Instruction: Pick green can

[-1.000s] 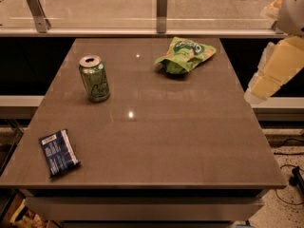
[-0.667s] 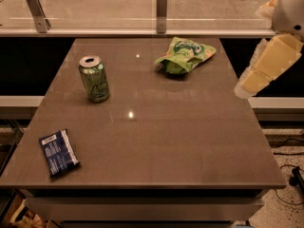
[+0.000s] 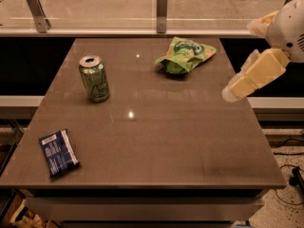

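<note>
Blue packet [image 3: 59, 152] lower left of the bench [image 3: 166, 141], ignore it. Green can [image 3: 94, 78] stands upright, upper left. Gripper [image 3: 233, 90] hangs at the right edge, well apart; it's open. I'd approach level, grab mid-body, skip the snack bag [image 3: 184, 56].

The green can [image 3: 94, 78] stands upright on the left of the desk [image 3: 156, 141], well apart from the hand [image 3: 233, 90] at its right edge; a snack bag [image 3: 185, 56] lies at the back, a dark packet [image 3: 58, 152] front-left
</note>
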`<state>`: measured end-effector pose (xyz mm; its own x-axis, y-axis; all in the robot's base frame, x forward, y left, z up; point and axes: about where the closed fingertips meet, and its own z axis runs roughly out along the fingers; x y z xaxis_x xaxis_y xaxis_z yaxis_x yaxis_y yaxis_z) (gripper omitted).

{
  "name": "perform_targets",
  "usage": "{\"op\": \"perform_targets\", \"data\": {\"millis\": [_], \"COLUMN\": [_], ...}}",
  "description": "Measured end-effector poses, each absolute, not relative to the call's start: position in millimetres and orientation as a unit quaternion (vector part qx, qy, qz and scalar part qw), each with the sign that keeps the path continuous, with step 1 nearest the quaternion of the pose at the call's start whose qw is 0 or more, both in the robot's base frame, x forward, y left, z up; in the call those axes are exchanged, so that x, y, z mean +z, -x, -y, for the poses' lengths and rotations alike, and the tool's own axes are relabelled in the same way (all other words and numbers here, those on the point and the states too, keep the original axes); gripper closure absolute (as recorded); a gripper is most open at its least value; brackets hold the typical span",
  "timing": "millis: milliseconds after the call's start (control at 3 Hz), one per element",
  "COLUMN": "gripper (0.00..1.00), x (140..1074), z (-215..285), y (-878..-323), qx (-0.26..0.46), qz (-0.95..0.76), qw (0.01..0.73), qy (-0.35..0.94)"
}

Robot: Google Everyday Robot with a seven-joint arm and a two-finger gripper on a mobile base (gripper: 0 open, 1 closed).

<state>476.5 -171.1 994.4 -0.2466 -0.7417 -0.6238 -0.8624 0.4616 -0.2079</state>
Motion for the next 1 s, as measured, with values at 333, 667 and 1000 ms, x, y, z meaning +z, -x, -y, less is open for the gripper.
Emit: {"op": "perform_targets", "data": {"millis": [333, 667, 1000], "gripper": [0.0, 0.0, 0.0], "x": [986, 977, 977], "z": [162, 137, 137], "y": [-480, -488, -488], "qx": [0.125, 0.148, 0.148], "qz": [-0.773, -0.76, -0.76], "qw": [0.367, 0.398, 0.398], "qy": [0.502, 0.493, 0.493]}}
